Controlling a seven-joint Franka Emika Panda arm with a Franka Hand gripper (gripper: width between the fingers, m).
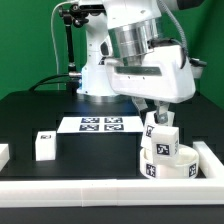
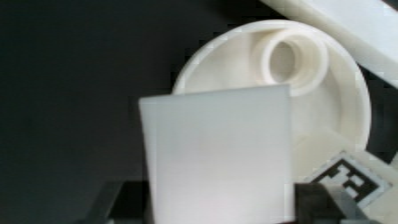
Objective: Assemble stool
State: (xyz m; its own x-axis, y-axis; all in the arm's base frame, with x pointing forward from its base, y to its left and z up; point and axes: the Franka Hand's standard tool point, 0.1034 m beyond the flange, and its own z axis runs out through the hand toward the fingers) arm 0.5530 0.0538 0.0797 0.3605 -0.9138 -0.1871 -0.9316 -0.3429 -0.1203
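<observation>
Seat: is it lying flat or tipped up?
Lying flat. The seat rests on the table, and the wrist view shows its round hole facing up.

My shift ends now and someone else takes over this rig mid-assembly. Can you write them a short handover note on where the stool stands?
The tool is shut on one leg block, held upright right above the seat.
The seat lies on the table at the exterior view's right, beside the border rail.
A second leg block stands loose on the table at the exterior view's left.
Done: one leg is gripped and at the seat. Whether it touches the seat cannot be told.
Left: fix this leg, then probably fetch the second one.
</observation>
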